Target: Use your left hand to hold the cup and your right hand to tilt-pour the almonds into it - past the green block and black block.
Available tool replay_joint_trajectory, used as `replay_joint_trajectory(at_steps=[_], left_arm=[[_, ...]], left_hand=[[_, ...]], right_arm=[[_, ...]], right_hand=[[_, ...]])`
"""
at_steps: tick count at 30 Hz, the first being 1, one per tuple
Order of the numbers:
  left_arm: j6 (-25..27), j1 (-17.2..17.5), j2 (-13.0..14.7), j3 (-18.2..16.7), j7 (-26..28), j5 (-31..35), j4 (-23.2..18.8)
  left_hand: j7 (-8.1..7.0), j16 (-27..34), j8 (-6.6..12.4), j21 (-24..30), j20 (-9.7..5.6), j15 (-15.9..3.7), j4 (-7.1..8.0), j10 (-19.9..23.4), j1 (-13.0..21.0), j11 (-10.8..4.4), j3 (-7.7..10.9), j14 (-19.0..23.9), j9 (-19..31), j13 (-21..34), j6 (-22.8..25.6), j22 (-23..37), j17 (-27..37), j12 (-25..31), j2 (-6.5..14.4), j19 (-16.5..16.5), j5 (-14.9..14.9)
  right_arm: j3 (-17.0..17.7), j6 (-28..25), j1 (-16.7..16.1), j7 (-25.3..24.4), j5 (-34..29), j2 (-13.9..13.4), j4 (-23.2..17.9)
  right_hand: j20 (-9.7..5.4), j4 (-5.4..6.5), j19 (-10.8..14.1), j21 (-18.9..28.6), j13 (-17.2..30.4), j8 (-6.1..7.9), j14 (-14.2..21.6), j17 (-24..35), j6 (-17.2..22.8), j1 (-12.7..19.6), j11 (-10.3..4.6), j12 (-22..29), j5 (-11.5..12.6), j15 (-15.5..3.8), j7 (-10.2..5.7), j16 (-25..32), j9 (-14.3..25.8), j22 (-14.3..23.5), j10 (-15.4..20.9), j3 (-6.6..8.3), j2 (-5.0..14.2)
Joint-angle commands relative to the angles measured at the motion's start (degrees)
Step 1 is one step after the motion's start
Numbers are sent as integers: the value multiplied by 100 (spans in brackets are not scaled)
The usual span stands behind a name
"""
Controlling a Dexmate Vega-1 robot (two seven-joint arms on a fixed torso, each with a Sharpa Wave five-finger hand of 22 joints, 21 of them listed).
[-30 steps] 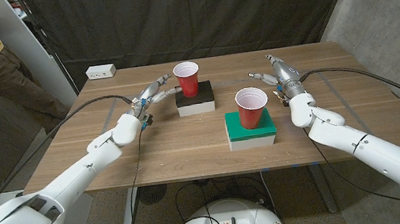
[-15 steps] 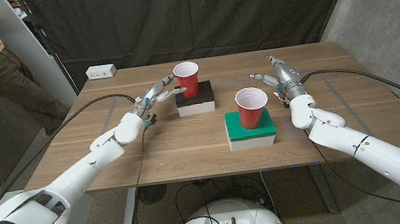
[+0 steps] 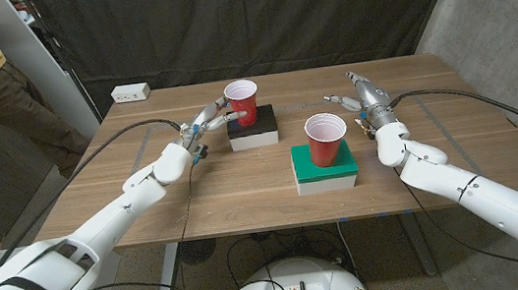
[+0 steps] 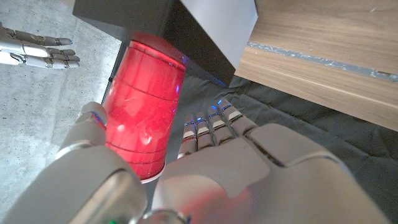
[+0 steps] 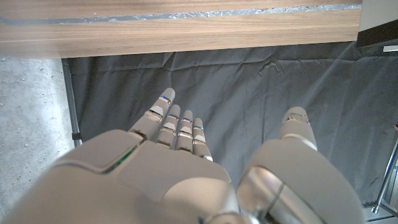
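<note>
Your left hand (image 3: 196, 130) has thumb and fingers spread to either side of the far red cup (image 3: 242, 101) without a grip you can confirm; in the left wrist view the cup (image 4: 144, 112) sits between thumb and fingers (image 4: 211, 124). That cup stands upright, mouth up, on the black block (image 3: 253, 126) near the worktop's (image 3: 245, 191) far edge. Your right hand (image 3: 362, 98) is open, holding nothing, beside the near red cup (image 3: 326, 139), upright on the green block (image 3: 325, 166). Neither cup's contents are visible.
</note>
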Motion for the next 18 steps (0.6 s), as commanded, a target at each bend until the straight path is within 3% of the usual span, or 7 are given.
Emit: replay_joint_trajectory(at_steps=[1, 8, 18], left_arm=[[-12, -199, -204, 109, 50, 55, 279], [-80, -304, -289, 174, 22, 31, 406], [-20, -202, -261, 119, 134, -20, 213]], left_hand=[[-21, 56, 58, 48, -322, -198, -1, 107, 118, -47, -15, 150, 24, 23, 125, 12, 10, 61, -3, 149, 16], [-18, 66, 90, 72, -385, -245, -4, 229, 229, -95, 6, 248, 23, 22, 251, 10, 6, 91, 47, 271, 25], [19, 103, 132, 123, -431, -293, 7, 459, 464, -109, 70, 520, 17, 19, 501, 6, -4, 133, 182, 546, 32]], right_arm=[[18, 45, -3, 3, 47, -30, 64], [25, 40, 10, 7, 55, -39, 71], [0, 76, 45, 31, 63, -37, 133]], right_hand=[[45, 39, 45, 29, 20, 33, 54, 12, 57, -42, 8, 20, 25, 6, 62, 48, 18, 20, 45, 13, 4], [52, 45, 59, 35, 21, 31, 63, 14, 61, -50, 10, 20, 27, 13, 51, 52, 17, 21, 51, 10, 8], [55, 52, 74, 40, 22, 33, 83, 17, 74, -60, 0, 25, 28, -2, 45, 62, 16, 21, 72, 6, 14]])
